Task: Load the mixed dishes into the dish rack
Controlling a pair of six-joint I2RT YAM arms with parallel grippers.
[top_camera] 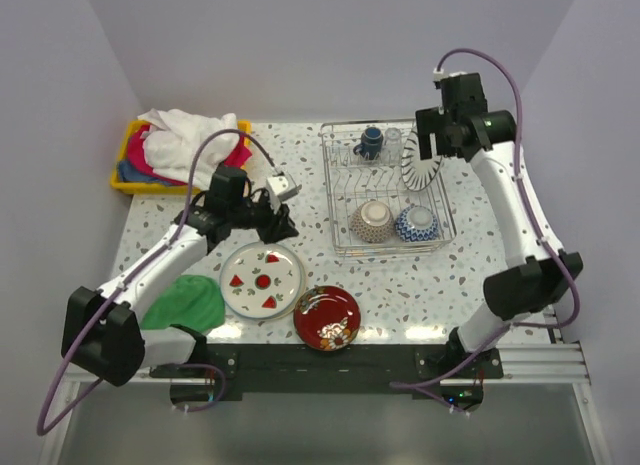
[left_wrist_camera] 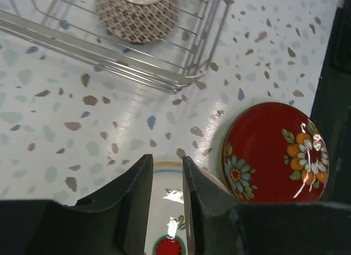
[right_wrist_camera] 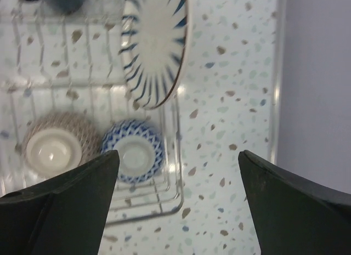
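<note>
1. Rectangular silver wire-grid dish rack (top_camera: 329, 185), low-sided, on the far right part of the speckled white tabletop (top_camera: 430, 285); well apart from the yellow plastic bin (top_camera: 122, 175) heaped with white and coloured cloths (top_camera: 185, 135) at the far left corner.
2. Inside the rack, along its far side: dark blue ceramic mug (top_camera: 371, 142), with a small clear glass (top_camera: 393, 137) just beside it on the right.
3. At the rack's right end: large white plate with dark radial stripes (right_wrist_camera: 156, 46), standing on edge among the wires.
4. In the rack's near part, side by side: small brown-cream patterned bowl (top_camera: 371, 222), upside down with its base up, and small blue-white patterned bowl (top_camera: 415, 223) to its right.
5. Right gripper (right_wrist_camera: 176, 156) above the rack's right end, near the striped plate; fingers released and spread wide, gripping nothing.
6. Outside the rack, flat on the tabletop near the arm bases: round red plate with a floral pattern (top_camera: 326, 317) and, just beside it on the left, round white plate with red watermelon-slice motifs (top_camera: 263, 280).
7. Left gripper (left_wrist_camera: 166, 173) over the far rim of the white watermelon plate; fingers parted by only a narrow slot, clamped on nothing; no contact with the plate.
8. Crumpled green cloth (top_camera: 185, 303) on the tabletop left of the white plate, beside the left arm.
</note>
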